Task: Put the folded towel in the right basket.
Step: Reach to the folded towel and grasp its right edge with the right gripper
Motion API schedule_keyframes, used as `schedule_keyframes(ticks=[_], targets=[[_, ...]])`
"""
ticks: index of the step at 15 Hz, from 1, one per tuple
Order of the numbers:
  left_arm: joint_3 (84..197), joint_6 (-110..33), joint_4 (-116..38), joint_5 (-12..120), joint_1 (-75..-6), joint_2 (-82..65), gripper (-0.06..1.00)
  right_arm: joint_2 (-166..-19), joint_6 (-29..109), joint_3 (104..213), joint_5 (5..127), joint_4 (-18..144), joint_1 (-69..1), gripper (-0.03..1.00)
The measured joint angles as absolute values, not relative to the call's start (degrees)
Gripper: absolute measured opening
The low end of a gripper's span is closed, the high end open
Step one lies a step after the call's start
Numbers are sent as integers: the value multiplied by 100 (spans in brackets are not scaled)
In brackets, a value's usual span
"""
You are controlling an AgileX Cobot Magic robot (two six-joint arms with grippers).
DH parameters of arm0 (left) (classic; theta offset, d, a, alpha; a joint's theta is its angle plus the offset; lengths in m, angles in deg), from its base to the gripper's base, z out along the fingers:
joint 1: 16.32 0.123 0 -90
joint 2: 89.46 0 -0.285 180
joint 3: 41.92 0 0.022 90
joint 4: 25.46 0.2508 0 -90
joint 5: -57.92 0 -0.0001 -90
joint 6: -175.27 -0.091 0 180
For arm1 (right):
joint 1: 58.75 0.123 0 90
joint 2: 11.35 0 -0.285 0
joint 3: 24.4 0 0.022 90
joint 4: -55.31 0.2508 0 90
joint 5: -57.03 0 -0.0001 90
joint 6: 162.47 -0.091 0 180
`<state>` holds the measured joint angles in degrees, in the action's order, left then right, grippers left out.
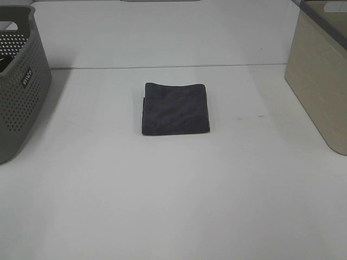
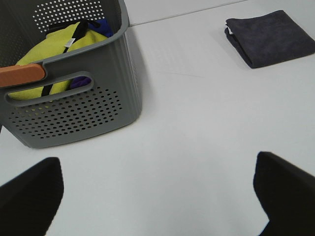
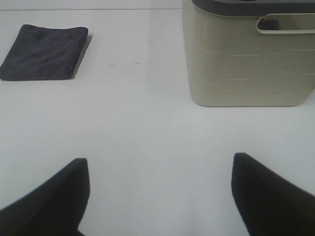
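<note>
A dark grey folded towel (image 1: 175, 109) lies flat in the middle of the white table. It also shows in the left wrist view (image 2: 269, 38) and the right wrist view (image 3: 44, 52). The beige right basket (image 1: 321, 76) stands at the table's right edge, also seen in the right wrist view (image 3: 248, 56). My left gripper (image 2: 157, 196) is open and empty, high over the table near the grey basket. My right gripper (image 3: 160, 194) is open and empty, high over the table in front of the beige basket. Neither gripper shows in the exterior high view.
A grey perforated basket (image 1: 16, 86) stands at the left edge. In the left wrist view this basket (image 2: 74, 98) holds yellow and blue cloth. The table's back edge (image 1: 162, 66) meets a white wall.
</note>
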<state>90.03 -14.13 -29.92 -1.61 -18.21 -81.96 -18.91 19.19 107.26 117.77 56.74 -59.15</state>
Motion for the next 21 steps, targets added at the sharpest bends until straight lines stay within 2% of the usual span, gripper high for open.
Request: schedule_keyframes(ticks=[21], targets=[[9003, -1413, -2992, -161, -1821, -8196, 99, -1891, 1919, 10726, 11777, 5674, -5915, 74]])
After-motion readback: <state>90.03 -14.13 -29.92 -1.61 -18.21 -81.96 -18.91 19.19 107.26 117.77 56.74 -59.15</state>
